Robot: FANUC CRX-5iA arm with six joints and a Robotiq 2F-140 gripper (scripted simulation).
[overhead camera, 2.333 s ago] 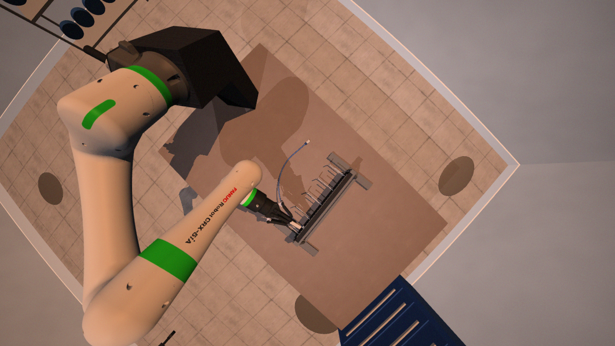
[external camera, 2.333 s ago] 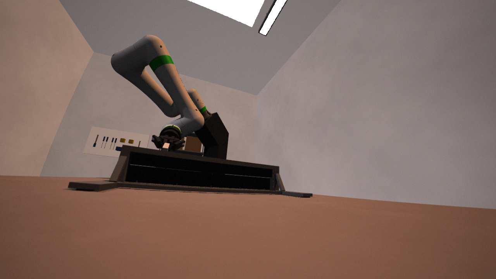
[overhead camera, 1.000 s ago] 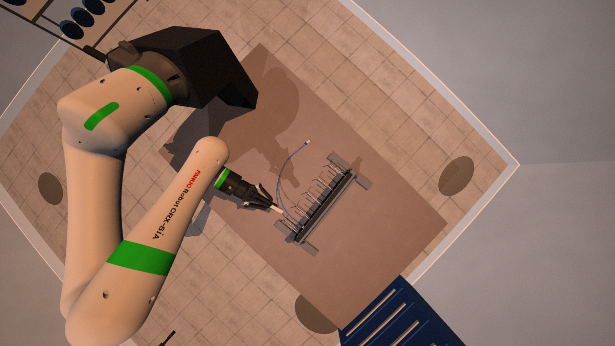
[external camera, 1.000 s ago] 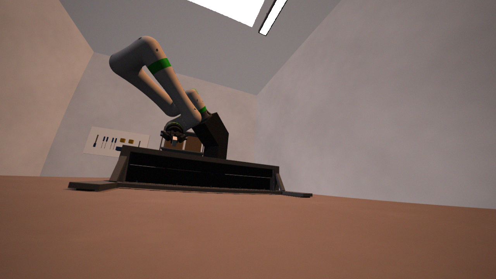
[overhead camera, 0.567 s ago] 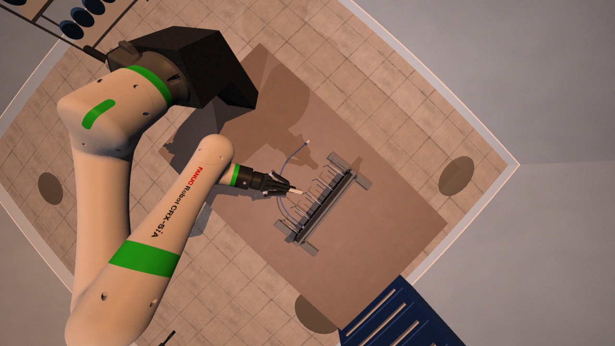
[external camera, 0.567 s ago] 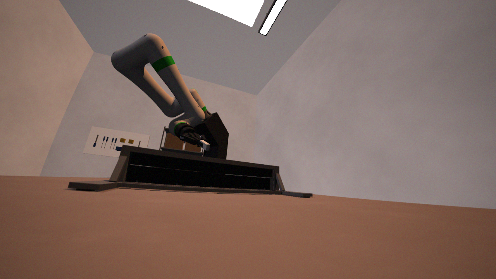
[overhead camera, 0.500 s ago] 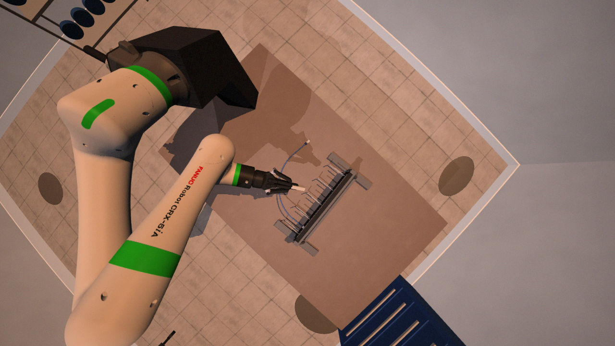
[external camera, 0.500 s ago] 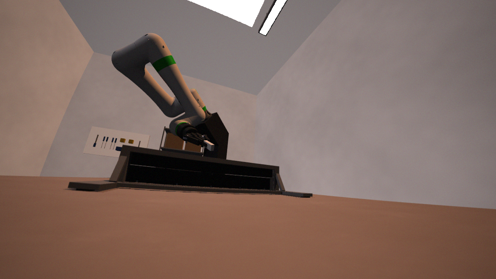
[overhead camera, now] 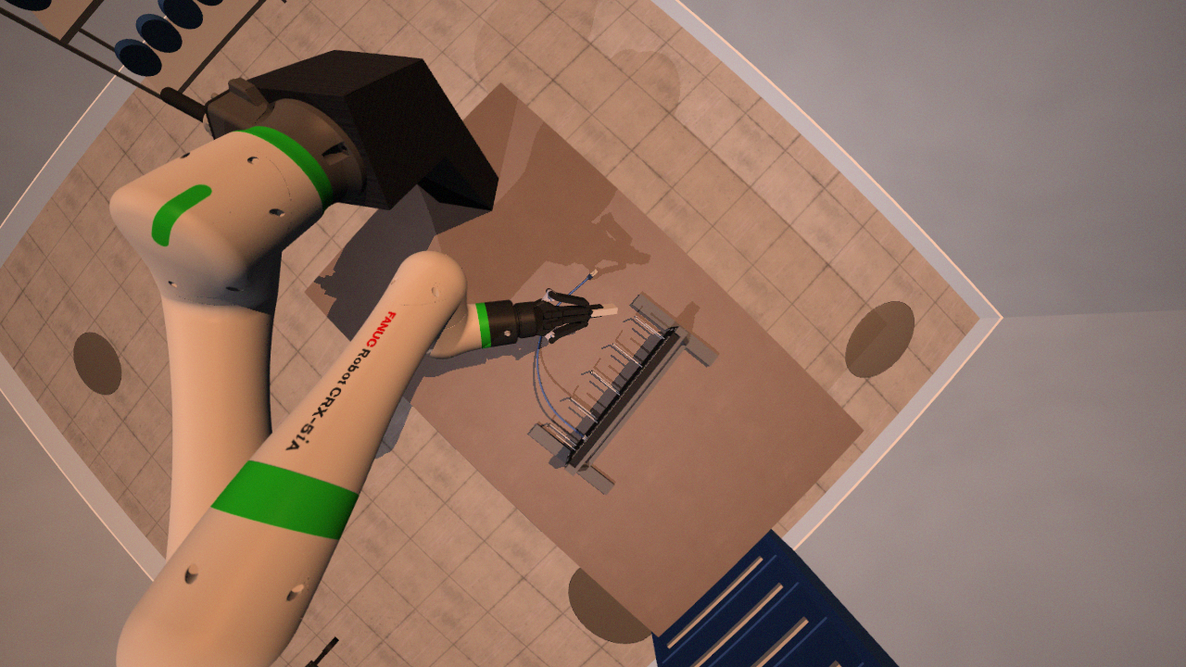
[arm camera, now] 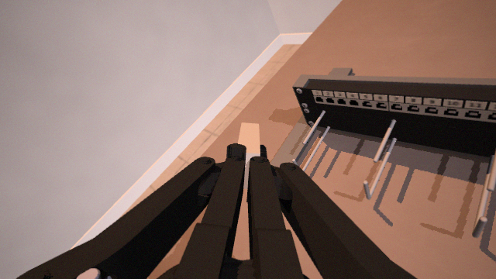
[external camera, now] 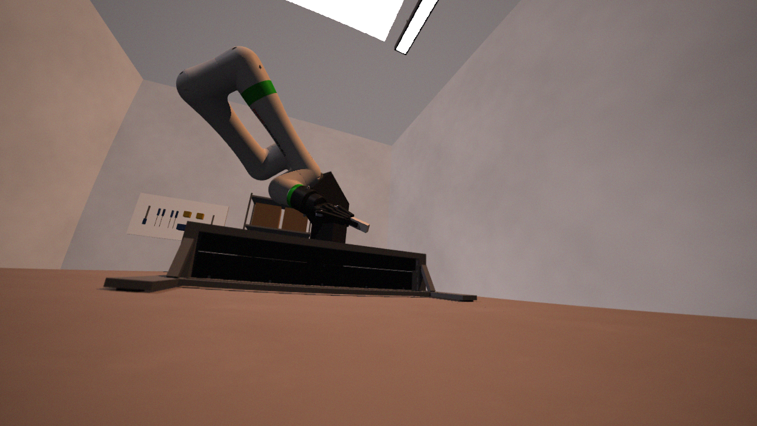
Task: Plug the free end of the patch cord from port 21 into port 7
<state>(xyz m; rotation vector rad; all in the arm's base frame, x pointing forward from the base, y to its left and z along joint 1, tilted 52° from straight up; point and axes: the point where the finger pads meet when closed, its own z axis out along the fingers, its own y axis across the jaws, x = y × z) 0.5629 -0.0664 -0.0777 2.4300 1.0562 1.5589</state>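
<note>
The dark patch-panel rack [overhead camera: 640,371] [external camera: 296,259] [arm camera: 387,124] stands on the brown table [overhead camera: 729,481]. White plates number its ports; port 7 [arm camera: 396,107] is empty in the wrist view. The blue patch cord [overhead camera: 536,369] runs from the rack's far-numbered end, loops back under my wrist, and its free plug [overhead camera: 593,271] lies on the table, apart from the rack. My gripper [overhead camera: 599,311] [external camera: 355,222] [arm camera: 249,137] is shut with nothing between the fingers; only its pale tip shows. It hovers in front of the rack's low-numbered end, beside the free plug. The cord is out of the wrist view.
Grey cord-guide rods [arm camera: 381,155] [overhead camera: 617,344] stick out from the rack's front. The robot's black pedestal [overhead camera: 397,124] stands at the table's back corner. The table edge runs close to the left of the gripper in the wrist view. A blue cabinet [overhead camera: 763,613] stands beyond the table.
</note>
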